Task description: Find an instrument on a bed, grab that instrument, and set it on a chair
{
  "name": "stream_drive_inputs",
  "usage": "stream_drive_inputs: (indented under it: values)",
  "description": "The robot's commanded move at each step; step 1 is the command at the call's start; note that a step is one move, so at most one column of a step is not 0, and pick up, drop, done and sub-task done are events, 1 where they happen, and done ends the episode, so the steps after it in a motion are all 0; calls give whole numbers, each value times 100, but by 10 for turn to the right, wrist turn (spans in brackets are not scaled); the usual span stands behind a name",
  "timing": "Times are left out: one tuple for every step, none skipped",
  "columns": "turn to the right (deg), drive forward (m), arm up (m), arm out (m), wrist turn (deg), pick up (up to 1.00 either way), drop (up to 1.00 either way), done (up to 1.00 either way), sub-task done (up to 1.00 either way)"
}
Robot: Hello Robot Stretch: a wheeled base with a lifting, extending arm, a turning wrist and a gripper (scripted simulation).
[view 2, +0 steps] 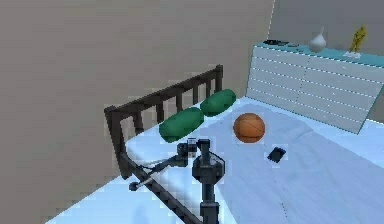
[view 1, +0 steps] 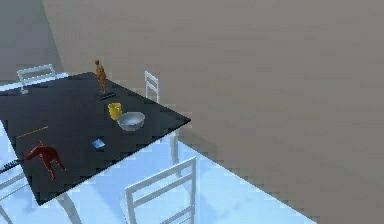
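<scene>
Arm side view, bed (view 2: pixel 320 160): gripper (view 2: pixel 183 152) at the near edge, just below the headboard (view 2: pixel 160 105), at the far end of the arm (view 2: pixel 207 195). Cannot tell the fingers' state, nor whether anything is held.

Running from the gripper toward the bed's near corner: its own thin dark fingers (view 2: pixel 146 178), on or just over the cover. Instrument not made out. If slender, judged light, stiff and smooth, prone to roll or slip on soft bedding. Best taken near mid-length, across the shaft, to limit tipping once lifted; ends likely to swing and catch.

Along the head edge: two green pillows (view 2: pixel 183 125), near the gripper. Mid-bed: orange ball (view 2: pixel 249 126), free to roll if nudged. Just beside it, toward the foot: small dark flat thing (view 2: pixel 276 154). Past the far edge: pale dresser (view 2: pixel 310 85).

Forward view: dark table (view 1: pixel 60 105), nearest chair (view 1: pixel 162 192) at its near edge, second chair (view 1: pixel 152 83) at the far edge. Open floor off the table's right corner; room there to swing a long thing. Seat looks small: lay flat, clear of the back slats.
</scene>
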Motion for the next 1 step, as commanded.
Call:
stream_drive_inputs:
  values:
    - [0, 0, 0, 0, 450, 0, 0, 0, 0]
